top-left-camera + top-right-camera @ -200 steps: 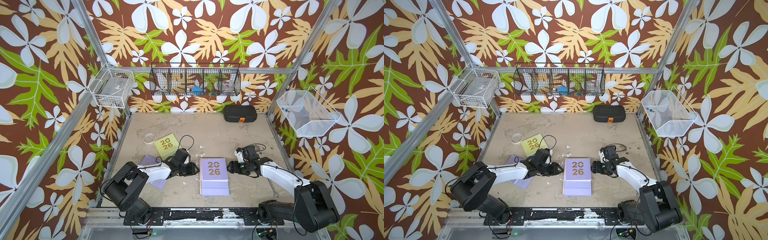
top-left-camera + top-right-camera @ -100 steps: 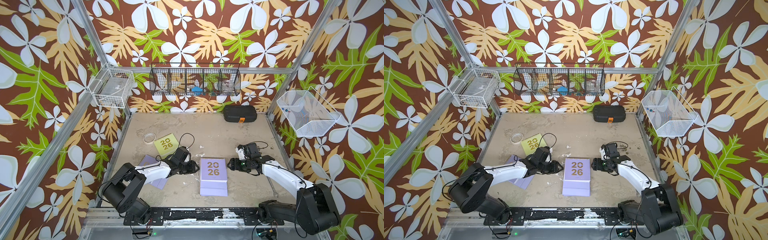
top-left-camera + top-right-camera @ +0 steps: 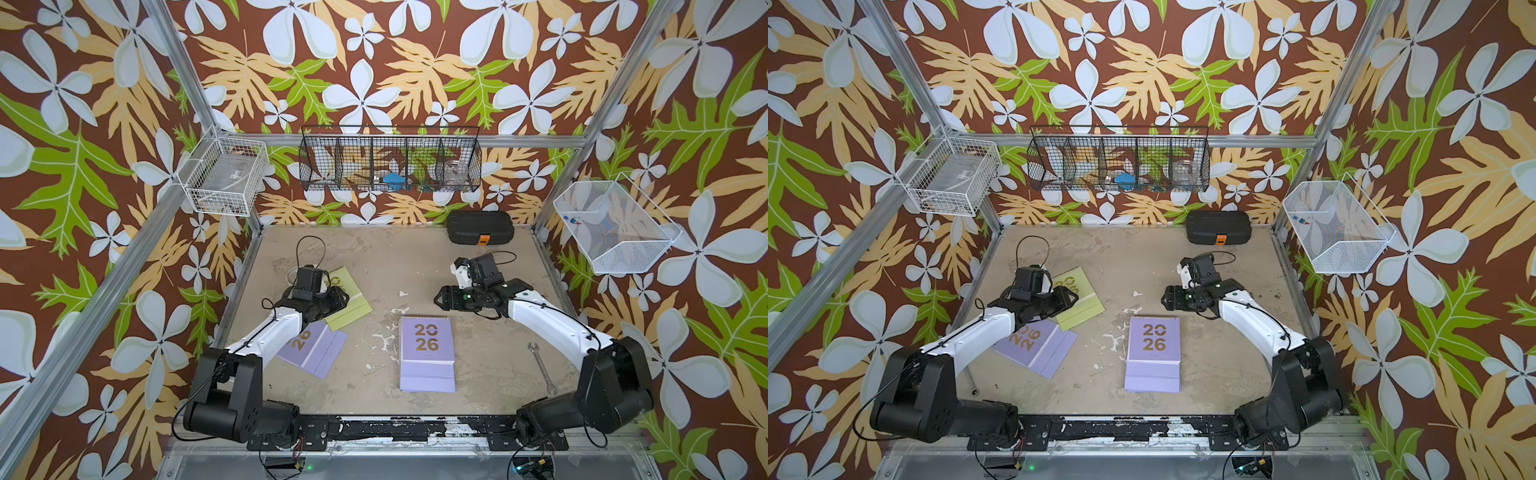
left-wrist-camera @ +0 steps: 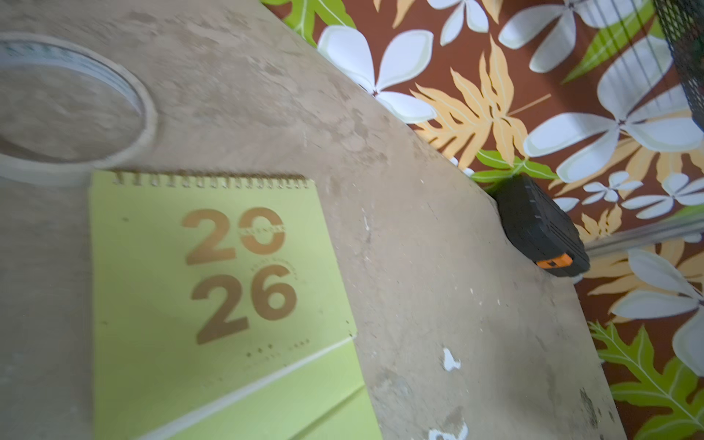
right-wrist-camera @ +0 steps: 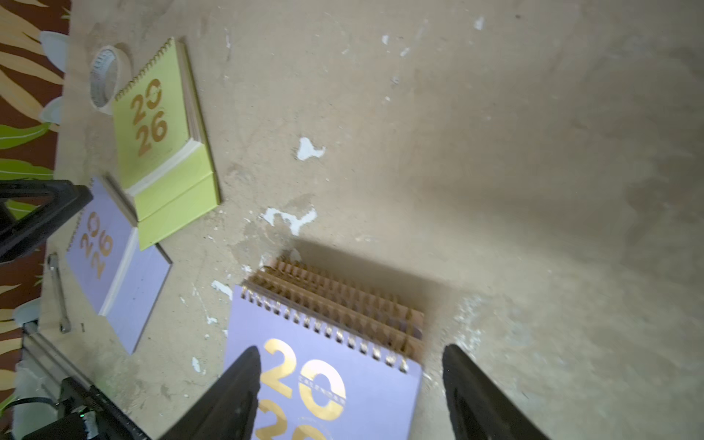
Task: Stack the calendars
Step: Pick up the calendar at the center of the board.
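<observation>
Black wire basket [image 3: 390,128] holds a blue item [image 3: 392,179] and clear jar [image 3: 455,169]; right gripper [image 3: 439,299] spread near lilac calendars [image 3: 427,353]; left gripper [image 3: 343,297] grip unclear

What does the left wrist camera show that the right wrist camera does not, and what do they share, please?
Only the left wrist view shows the black case. Only the right wrist view shows the lilac-topped stack, the loose lilac calendar and the right hand, its fingers apart. Both show the lime green calendar and the tape roll beside it.
</observation>
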Action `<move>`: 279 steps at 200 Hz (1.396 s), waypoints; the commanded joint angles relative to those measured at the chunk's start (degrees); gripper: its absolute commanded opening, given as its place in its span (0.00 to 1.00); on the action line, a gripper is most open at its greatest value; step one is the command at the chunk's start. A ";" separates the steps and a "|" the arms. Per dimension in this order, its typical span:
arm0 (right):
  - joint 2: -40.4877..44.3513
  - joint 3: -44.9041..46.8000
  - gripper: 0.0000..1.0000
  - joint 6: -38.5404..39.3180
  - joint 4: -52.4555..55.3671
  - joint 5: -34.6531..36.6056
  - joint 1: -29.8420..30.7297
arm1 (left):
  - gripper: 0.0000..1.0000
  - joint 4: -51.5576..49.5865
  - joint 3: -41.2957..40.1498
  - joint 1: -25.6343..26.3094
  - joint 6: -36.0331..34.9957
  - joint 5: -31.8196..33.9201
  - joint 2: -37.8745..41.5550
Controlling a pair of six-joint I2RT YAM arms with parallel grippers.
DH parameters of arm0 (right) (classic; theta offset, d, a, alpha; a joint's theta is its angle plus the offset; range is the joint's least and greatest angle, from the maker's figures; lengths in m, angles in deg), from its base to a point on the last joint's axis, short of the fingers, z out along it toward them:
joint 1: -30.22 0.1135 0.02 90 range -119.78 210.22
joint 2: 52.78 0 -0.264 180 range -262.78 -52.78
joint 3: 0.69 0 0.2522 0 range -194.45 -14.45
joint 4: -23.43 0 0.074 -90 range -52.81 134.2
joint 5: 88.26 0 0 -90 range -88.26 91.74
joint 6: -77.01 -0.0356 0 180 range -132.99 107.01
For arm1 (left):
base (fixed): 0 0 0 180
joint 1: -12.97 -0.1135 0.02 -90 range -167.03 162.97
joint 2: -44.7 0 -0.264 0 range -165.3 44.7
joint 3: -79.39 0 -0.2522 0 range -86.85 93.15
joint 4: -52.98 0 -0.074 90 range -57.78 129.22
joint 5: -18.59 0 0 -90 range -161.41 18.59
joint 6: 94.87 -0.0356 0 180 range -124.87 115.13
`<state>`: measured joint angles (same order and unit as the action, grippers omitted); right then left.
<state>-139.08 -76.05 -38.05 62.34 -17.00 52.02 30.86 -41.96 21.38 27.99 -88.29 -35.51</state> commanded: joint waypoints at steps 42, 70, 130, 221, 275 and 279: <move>-18.52 -19.59 0.77 -1.38 -1.83 -10.11 5.62 | 0.52 2.70 1.14 -11.07 -0.71 -4.67 -4.82; -26.70 -27.13 0.78 -2.86 -3.46 -13.65 7.08 | 0.59 4.28 2.46 -13.94 -1.10 -6.37 -8.67; -41.49 -42.34 0.82 -4.88 -3.69 -19.04 9.11 | 0.66 5.48 6.71 -16.40 -3.01 -8.63 -17.45; -52.23 -48.78 0.85 -11.98 -7.88 -25.48 10.61 | 0.67 5.72 9.83 -16.40 -3.34 -13.96 -24.93; -56.08 -50.85 0.87 -16.23 -8.99 -27.73 11.05 | 0.67 6.94 8.76 -15.38 -2.70 -16.22 -26.65; -56.30 -50.82 0.87 -16.68 -9.21 -28.17 11.07 | 0.67 7.15 8.61 -15.24 -2.58 -16.40 -26.81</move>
<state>-194.14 -126.46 -51.99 54.08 -43.47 62.86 42.20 -32.46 5.35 25.04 -104.73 -61.12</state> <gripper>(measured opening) 0.870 0.675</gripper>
